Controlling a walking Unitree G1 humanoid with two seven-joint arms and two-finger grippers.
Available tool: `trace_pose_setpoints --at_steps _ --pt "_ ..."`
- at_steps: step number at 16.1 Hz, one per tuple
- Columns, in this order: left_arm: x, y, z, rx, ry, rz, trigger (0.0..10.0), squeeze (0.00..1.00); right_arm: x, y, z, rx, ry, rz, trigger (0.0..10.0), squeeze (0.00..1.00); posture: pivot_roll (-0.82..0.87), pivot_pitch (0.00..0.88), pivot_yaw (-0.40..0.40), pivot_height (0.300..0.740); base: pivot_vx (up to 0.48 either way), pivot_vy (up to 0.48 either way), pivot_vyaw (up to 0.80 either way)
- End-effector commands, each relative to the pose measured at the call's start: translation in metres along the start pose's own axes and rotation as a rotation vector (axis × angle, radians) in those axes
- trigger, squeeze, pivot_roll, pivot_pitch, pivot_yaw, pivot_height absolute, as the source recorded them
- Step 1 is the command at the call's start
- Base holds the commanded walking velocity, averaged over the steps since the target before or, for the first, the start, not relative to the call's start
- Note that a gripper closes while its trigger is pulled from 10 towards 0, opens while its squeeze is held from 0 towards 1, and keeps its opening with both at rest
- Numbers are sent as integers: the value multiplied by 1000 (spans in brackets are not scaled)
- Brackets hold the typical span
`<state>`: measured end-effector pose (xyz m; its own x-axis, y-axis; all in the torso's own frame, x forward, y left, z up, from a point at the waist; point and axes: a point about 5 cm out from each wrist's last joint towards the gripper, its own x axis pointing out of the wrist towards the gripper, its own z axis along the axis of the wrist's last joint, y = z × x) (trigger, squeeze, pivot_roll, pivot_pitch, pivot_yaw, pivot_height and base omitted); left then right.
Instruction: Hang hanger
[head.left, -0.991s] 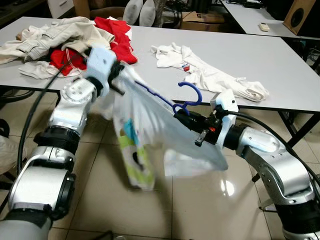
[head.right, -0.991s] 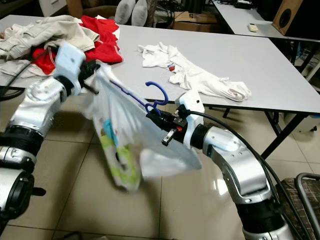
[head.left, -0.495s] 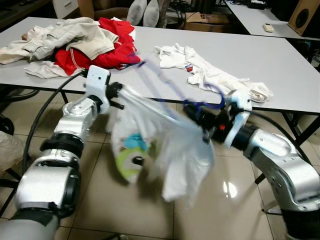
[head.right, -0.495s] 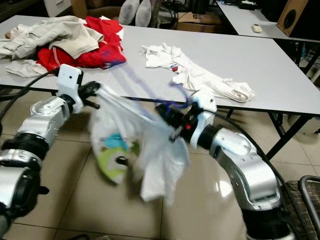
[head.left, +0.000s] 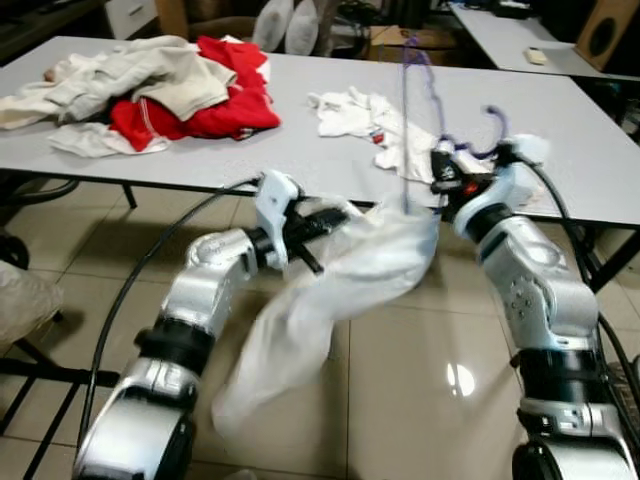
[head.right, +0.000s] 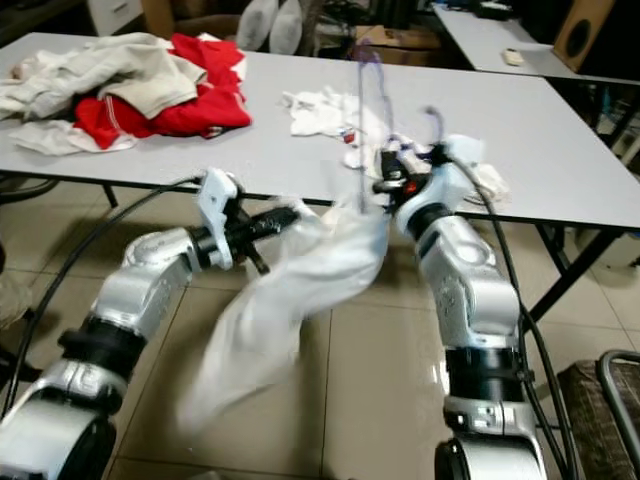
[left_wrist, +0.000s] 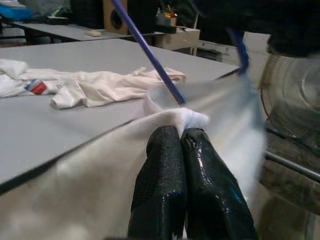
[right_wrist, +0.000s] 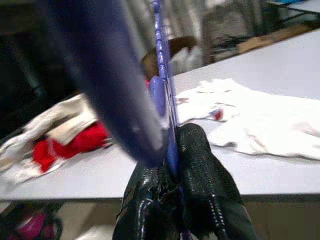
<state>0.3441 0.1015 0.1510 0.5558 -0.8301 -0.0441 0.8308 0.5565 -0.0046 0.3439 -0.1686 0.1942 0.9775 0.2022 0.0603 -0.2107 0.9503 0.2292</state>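
A blue hanger (head.left: 405, 110) stands nearly upright and blurred at the table's front edge, its hook (head.left: 493, 118) by my right wrist. My right gripper (head.left: 440, 185) is shut on the hanger near its neck; the right wrist view has the black fingers (right_wrist: 200, 175) pinching the blue bar (right_wrist: 161, 60). A white garment (head.left: 330, 300) hangs from the hanger and sags toward the floor. To the left and lower, my left gripper (head.left: 330, 213) is shut on a fold of that garment (left_wrist: 187, 119), just below the hanger arm (left_wrist: 150, 52).
The grey table (head.left: 200, 155) carries a heap of red and beige clothes (head.left: 170, 75) at the left and a crumpled white garment (head.left: 365, 115) in the middle. Its dark legs (head.left: 590, 265) stand at the right. Glossy tiled floor (head.left: 420, 380) lies below.
My right gripper has swung the hanger up from a slant to nearly upright, close to the table edge. My left gripper has moved right with the garment, which now trails lower.
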Motion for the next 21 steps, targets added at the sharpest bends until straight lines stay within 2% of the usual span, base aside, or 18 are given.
trace_pose_setpoints --at_steps 1,3,4,5,6,7,8,9,10,11,13,15,16,17,18,19,20,21 --pt "-12 8 -2 27 30 63 0 0 -2 -17 3 -20 -39 -91 0 0 -122 0 -8 740 0 0 0" --pt "-21 12 -5 36 45 103 0 0 -5 -22 5 -21 -65 -110 0 0 -118 0 -10 740 0 0 0" --pt "-38 14 -10 54 86 140 0 0 -10 -27 16 107 -183 -94 0 0 -119 0 -10 740 0 0 0" --pt "-44 12 -12 55 101 148 0 0 -13 -27 25 200 -262 -57 0 0 -119 0 -10 740 0 0 0" --pt "-46 22 2 19 2 272 0 0 -17 -4 36 -81 -308 131 0 0 -125 0 -4 740 0 0 0" --pt "-43 30 13 -13 -73 353 0 0 -17 13 29 -366 -262 246 0 0 -127 0 -2 740 0 0 0" --pt "-43 42 28 -84 -172 458 0 0 -17 20 28 -216 -273 299 0 0 -125 0 4 740 0 0 0" --pt "-45 52 40 -172 -258 531 0 0 -17 29 24 -260 -271 352 0 0 -124 0 0 740 0 0 0" --pt "-44 54 55 -263 -353 499 0 0 -19 42 10 -418 -229 422 0 0 -123 0 -4 740 0 0 0" --pt "-44 54 58 -282 -375 486 0 0 -19 44 7 -448 -219 439 0 0 -123 0 -4 740 0 0 0" --pt "-27 32 75 -395 -408 261 0 0 -14 47 4 -318 -290 362 0 0 -114 0 -12 740 0 0 0" --pt "-11 24 58 -381 -255 251 0 0 -11 54 9 -251 -349 366 0 0 -105 0 -8 740 0 0 0" --pt "7 13 27 -347 -18 257 0 0 -2 57 29 -54 -460 332 0 0 -97 0 -11 740 0 0 0" --pt "9 10 24 -343 7 245 0 0 -1 57 32 -22 -475 324 0 0 -95 0 -11 740 0 0 0" --pt "14 -2 27 -373 6 165 0 0 3 56 37 31 -499 316 0 0 -94 0 -10 740 0 0 0" --pt "18 -13 26 -361 40 88 0 0 6 53 40 140 -506 316 0 0 -83 0 -15 740 0 0 0" --pt "20 -17 21 -338 91 53 0 0 8 49 43 303 -515 332 0 0 -77 0 -18 740 0 0 0" --pt "20 -17 19 -352 100 43 0 0 9 45 46 398 -535 325 0 0 -73 0 -20 740 0 0 0"
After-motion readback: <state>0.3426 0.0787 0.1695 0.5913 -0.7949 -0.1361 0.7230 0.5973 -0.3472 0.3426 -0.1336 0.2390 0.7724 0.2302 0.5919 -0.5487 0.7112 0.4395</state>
